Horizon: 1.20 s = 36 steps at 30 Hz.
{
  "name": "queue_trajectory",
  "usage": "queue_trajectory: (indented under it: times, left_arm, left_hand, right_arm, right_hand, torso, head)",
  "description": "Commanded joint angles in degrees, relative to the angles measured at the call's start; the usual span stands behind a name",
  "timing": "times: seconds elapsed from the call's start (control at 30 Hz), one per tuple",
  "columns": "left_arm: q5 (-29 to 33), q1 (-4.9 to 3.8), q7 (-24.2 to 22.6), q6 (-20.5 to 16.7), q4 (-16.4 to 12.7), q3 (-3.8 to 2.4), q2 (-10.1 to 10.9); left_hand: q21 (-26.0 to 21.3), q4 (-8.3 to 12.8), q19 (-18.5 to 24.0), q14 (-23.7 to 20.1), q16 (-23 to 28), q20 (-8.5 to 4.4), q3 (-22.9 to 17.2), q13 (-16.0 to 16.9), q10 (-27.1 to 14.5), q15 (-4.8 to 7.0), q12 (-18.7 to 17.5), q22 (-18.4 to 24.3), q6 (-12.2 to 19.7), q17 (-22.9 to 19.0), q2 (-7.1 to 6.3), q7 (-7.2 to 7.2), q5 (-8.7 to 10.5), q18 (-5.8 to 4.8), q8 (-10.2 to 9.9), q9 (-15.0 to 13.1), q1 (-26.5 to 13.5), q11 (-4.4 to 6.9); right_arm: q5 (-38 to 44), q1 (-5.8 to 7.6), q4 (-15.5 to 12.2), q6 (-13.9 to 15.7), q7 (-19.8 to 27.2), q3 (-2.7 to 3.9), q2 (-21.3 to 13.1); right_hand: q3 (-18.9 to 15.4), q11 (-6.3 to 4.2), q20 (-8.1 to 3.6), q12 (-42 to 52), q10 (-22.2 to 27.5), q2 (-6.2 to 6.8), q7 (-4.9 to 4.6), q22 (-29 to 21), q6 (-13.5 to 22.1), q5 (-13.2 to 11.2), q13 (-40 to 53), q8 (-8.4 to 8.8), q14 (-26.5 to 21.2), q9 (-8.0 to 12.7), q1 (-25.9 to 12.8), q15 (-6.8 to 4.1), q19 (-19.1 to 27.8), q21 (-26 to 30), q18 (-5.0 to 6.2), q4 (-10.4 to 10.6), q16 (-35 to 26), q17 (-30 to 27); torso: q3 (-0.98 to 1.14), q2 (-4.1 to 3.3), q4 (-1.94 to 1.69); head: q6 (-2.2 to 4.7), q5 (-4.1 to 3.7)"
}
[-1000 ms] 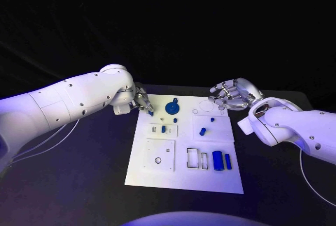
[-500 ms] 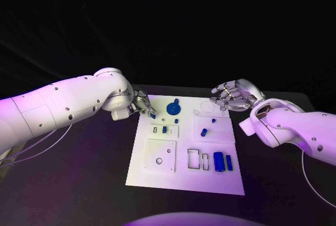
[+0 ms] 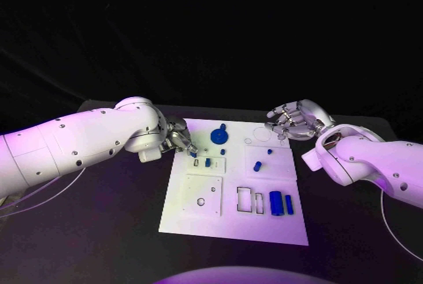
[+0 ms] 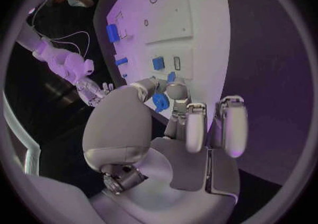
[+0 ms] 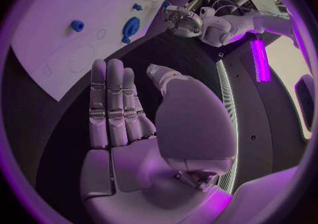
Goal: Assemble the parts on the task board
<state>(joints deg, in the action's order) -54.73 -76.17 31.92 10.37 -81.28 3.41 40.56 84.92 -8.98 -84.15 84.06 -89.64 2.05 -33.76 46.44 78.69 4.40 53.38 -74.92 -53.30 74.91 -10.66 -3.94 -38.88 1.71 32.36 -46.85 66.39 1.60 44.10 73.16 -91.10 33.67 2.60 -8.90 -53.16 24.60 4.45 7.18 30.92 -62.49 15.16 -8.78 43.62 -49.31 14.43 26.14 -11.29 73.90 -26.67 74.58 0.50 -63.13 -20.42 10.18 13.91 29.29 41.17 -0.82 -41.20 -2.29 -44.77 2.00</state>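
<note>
Centrally, task board (image 3: 233, 201) lies flat on the black table (image 3: 106, 217), blue parts (image 3: 280, 202) scattered over it. Left hand (image 3: 179, 139) at the board's far left edge, fingertips (image 4: 174, 90) pinching a small blue part (image 4: 160, 101). Right hand (image 3: 293, 120) hovers beyond the far right corner, fingers extended, nothing held.

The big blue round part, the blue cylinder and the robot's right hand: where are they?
Big blue round part (image 3: 217, 135): head view, centre of the disc.
Blue cylinder (image 3: 275, 203): head view, middle of its side.
Right hand (image 3: 291, 121): head view, middle of the silver hand.
</note>
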Motion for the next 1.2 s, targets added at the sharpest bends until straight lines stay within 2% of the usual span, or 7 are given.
queue_trajectory:
  times: [0.03,0.37,0.57,0.7,1.03,1.2]
  left_arm:
    - [-3.8,0.34,-1.5,-1.2,-0.8,0.02,0.0]
    - [-4.9,1.14,-1.3,-0.7,-1.3,0.24,-0.3]
    - [-4.9,1.24,-0.8,0.7,-1.4,0.31,-0.4]
    - [-4.9,1.28,-0.5,1.3,-1.3,0.36,-0.5]
    - [-5.2,1.31,-0.2,2.8,-1.3,0.51,-0.8]
    - [-5.2,1.32,-0.2,3.2,-1.4,0.53,-0.8]
  left_hand:
    - [0.4,10.4,-3.0,5.9,-0.4,-0.45,-10.1,-0.1,0.4,0.42,-0.3,-12.7,-1.8,15.1,0.15,1.48,-0.40,-0.36,0.4,-2.9,-0.3,0.08]
    - [0.4,10.6,-3.0,5.9,-0.4,-0.47,-10.2,-0.2,0.5,0.44,-0.3,-12.7,-2.0,15.1,0.10,1.53,-0.76,-0.37,0.4,-2.9,-0.4,0.13]
    - [0.4,10.7,-3.0,5.9,-0.4,-0.47,-10.2,-0.2,0.5,0.45,-0.3,-12.7,-2.1,15.1,0.07,1.54,-0.91,-0.36,0.4,-2.9,-0.5,0.14]
    - [0.4,10.7,-3.0,5.9,-0.4,-0.48,-10.3,-0.3,0.5,0.45,-0.4,-12.8,-2.1,15.1,0.05,1.55,-0.99,-0.37,0.4,-2.9,-0.6,0.14]
    - [0.3,10.7,-2.9,5.9,-0.4,-0.49,-10.3,-0.4,0.5,0.46,-0.5,-12.7,-2.2,15.1,0.03,1.56,-1.05,-0.35,0.4,-2.9,-0.6,0.15]
    - [0.3,10.7,-2.9,5.9,-0.4,-0.49,-10.3,-0.4,0.5,0.46,-0.5,-12.7,-2.2,15.1,0.03,1.56,-1.05,-0.35,0.4,-2.9,-0.6,0.15]
  right_arm:
    - [0.6,-0.11,0.0,-0.9,0.4,0.00,0.0]
    - [0.6,-0.21,0.0,-0.9,0.5,0.00,0.1]
    - [0.6,-0.22,0.0,-0.9,0.4,0.00,0.1]
    - [0.6,-0.22,0.0,-1.0,0.5,0.00,0.1]
    - [0.6,-0.22,0.0,-1.0,0.5,0.00,0.1]
    - [0.6,-0.23,0.0,-1.0,0.5,0.00,0.1]
  right_hand:
    - [-0.1,0.06,-0.06,-0.2,0.1,-0.01,-0.23,-0.1,0.3,0.2,-0.1,-0.30,0.3,-0.1,-0.4,0.26,-0.3,0.3,0.23,-0.4,-0.4,0.1]
    - [-0.1,0.06,-0.06,-0.2,0.1,-0.01,-0.23,-0.1,0.3,0.2,-0.1,-0.30,0.3,-0.1,-0.4,0.26,-0.3,0.3,0.23,-0.4,-0.4,0.1]
    - [-0.1,0.06,-0.06,-0.2,0.1,-0.01,-0.23,-0.1,0.3,0.2,-0.1,-0.30,0.3,-0.1,-0.4,0.26,-0.3,0.3,0.23,-0.4,-0.4,0.1]
    - [-0.1,0.06,-0.06,-0.2,0.1,-0.01,-0.23,-0.1,0.3,0.2,-0.1,-0.30,0.3,-0.1,-0.4,0.26,-0.3,0.3,0.23,-0.4,-0.4,0.1]
    - [-0.1,0.07,-0.05,-0.2,0.1,-0.05,-0.23,-0.2,0.3,0.3,-0.2,-0.31,0.3,-0.1,-0.4,0.27,-0.3,0.4,0.23,-0.5,-0.5,0.2]
    - [-0.1,0.07,-0.05,-0.2,0.1,-0.05,-0.23,-0.2,0.3,0.3,-0.2,-0.31,0.3,-0.1,-0.4,0.27,-0.3,0.4,0.23,-0.5,-0.5,0.2]
  torso:
    - [-0.03,-0.07,0.10]
    - [0.06,-0.16,0.15]
    - [0.06,-0.14,0.13]
    - [0.09,-0.10,0.07]
    - [-0.01,-0.11,0.06]
    - [0.08,-0.10,0.04]
  head:
    - [-0.02,0.12]
    - [-0.31,0.14]
    - [-0.54,0.15]
    - [-0.32,-0.05]
    - [-0.63,-0.11]
    - [-0.73,0.13]
